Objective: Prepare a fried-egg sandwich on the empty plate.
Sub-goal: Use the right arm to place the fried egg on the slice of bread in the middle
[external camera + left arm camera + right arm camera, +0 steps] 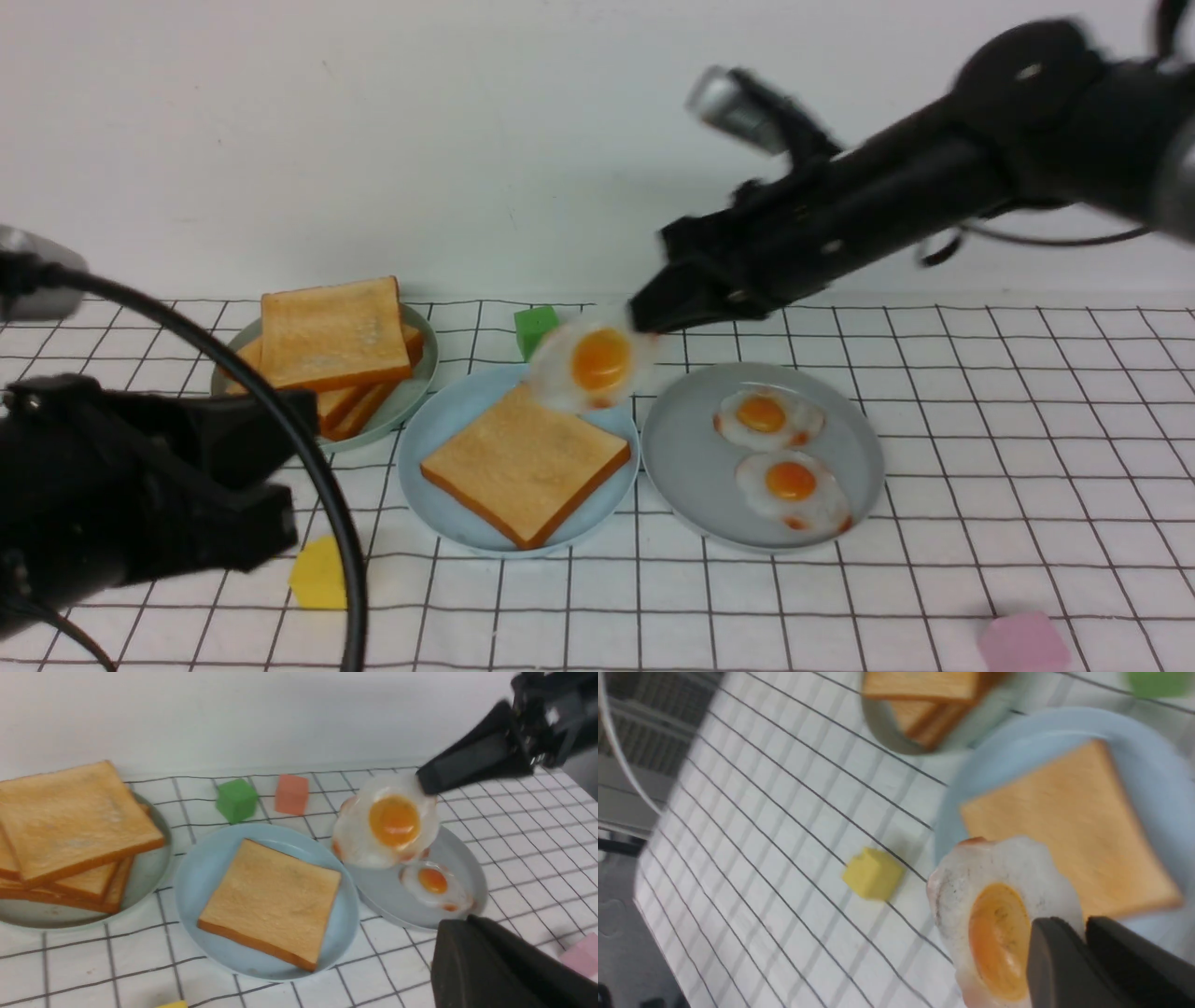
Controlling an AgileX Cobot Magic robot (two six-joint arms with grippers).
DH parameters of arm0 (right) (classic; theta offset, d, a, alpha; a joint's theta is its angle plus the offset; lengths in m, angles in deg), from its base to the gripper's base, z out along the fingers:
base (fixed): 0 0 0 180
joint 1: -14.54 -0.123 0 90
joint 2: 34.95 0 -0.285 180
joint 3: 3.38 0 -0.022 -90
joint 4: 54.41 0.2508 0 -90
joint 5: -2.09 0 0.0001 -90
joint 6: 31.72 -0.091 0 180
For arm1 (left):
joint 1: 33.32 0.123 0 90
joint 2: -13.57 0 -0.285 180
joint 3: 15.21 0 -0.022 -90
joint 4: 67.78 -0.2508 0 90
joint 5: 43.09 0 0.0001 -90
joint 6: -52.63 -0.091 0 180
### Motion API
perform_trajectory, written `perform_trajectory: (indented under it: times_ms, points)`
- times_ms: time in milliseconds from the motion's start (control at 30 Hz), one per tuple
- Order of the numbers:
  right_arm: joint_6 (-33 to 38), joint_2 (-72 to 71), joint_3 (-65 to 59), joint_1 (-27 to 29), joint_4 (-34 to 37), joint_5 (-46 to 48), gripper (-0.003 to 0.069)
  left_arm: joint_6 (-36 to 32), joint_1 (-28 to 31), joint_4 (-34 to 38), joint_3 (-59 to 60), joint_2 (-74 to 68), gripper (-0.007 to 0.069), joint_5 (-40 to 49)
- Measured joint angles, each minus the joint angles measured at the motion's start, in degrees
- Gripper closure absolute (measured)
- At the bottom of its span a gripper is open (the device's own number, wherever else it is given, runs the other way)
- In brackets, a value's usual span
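Right gripper [644,322] is pinching the fried egg [593,364] by its edge, jaws barely apart, dangling it over the toast slice [527,464] lying on the sky-blue plate [439,429]. Grey plate [686,457] is holding two more eggs [791,481]. Left gripper [467,952] is sitting closed.

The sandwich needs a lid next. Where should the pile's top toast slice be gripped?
Take the top slice by its near crust edge, coming low from the robot's side. It lies flat and wide, so probably only the thin edge fits the jaws, and that edge is exposed.
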Motion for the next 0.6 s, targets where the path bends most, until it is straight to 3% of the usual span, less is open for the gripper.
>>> perform_trajectory:
  times_ms: [400, 467, 567, 600]
  points:
    - [3.53, 13.99, 0.00, -1.90, 13.83, -10.78, 0.0578, 0.00, 0.45, -0.21, 0.00, 0.00, 0.0634, 0.00]
    - [5.64, 15.11, 0.00, -2.00, 15.87, -12.15, 0.0551, -0.05, 0.45, -0.21, 0.00, 0.00, 0.0634, 0.00]
    - [7.03, 15.77, 0.00, -2.00, 17.18, -12.59, 0.0421, -0.05, 0.45, -0.21, 0.00, 0.00, 0.0634, 0.00]
    - [7.03, 15.77, 0.00, -2.00, 17.18, -12.59, 0.0411, -0.05, 0.45, -0.21, 0.00, 0.00, 0.0634, 0.00]
